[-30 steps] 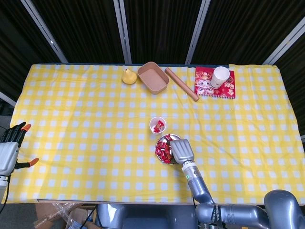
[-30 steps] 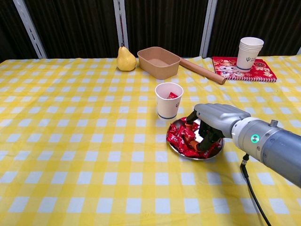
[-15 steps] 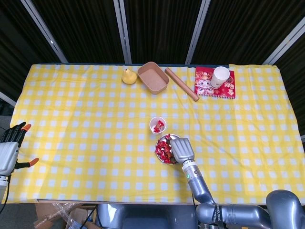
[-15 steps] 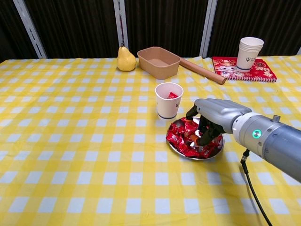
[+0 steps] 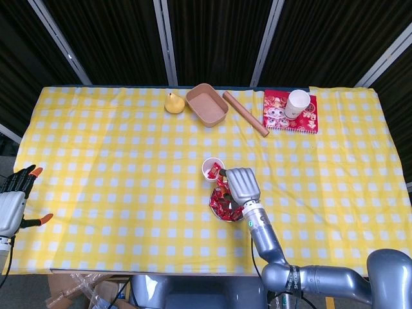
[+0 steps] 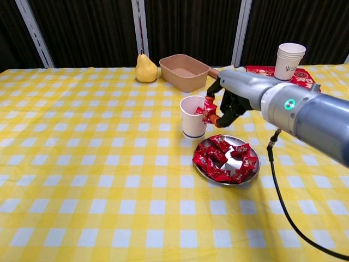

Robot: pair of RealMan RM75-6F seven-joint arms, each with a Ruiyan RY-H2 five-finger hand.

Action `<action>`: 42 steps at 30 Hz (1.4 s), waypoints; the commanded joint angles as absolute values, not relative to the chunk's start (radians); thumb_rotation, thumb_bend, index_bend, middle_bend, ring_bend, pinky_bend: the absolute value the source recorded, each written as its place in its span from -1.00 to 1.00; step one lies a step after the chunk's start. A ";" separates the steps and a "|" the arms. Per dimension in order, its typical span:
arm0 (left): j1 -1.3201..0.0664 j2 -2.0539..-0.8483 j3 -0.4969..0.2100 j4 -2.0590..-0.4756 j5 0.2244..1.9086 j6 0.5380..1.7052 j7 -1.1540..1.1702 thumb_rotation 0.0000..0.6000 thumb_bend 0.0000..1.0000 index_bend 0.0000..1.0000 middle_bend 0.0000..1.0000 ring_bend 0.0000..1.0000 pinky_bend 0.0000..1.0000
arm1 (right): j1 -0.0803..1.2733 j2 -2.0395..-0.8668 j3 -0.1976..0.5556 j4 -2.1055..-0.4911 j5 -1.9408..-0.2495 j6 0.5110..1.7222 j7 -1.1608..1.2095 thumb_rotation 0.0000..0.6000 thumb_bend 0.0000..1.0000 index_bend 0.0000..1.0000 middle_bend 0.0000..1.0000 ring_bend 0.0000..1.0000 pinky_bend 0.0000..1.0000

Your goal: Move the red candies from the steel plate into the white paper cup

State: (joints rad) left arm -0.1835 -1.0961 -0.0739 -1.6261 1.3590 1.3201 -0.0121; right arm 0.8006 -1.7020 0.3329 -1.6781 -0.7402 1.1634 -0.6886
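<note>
Lifting off steel plate [image 6: 233, 164], right hand [image 6: 229, 98] now pinching red candy [image 6: 210, 107] beside white paper cup [image 6: 192, 117]

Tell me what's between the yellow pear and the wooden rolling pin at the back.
The tan rectangular tray sits between the yellow pear and wooden rolling pin; the head view shows it clearly.

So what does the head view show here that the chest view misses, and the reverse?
Only the head view shows the idle left hand at the table's near-left edge. Only the chest view shows the right hand pinching a red wrapped candy at the white paper cup's rim, clear of the round steel plate. Both show the yellow pear and tan rectangular box.
</note>
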 commanded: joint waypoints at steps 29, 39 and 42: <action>-0.189 -1.084 -0.074 -1.636 1.346 1.298 -0.036 1.00 -1.00 -0.91 -1.00 -1.00 -1.00 | 0.920 -1.732 0.374 -1.562 -0.670 1.159 -0.699 1.00 0.04 -0.20 0.86 0.89 0.96; -0.186 -1.085 -0.072 -1.636 1.355 1.308 -0.033 1.00 -1.00 -0.91 -1.00 -1.00 -1.00 | 0.851 -1.663 0.249 -1.749 -0.702 1.236 -0.751 1.00 -0.07 -0.21 0.86 0.89 0.96; -0.185 -1.085 -0.071 -1.637 1.358 1.311 -0.030 1.00 -1.00 -0.91 -1.00 -1.00 -1.00 | 0.834 -1.660 0.216 -1.777 -0.708 1.250 -0.760 1.00 -0.11 -0.23 0.86 0.89 0.96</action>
State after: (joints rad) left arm -0.1851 -1.0851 -0.0712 -1.6365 1.3573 1.3109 -0.0305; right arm 0.8466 -1.6660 0.2319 -1.7614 -0.7012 1.2387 -0.7516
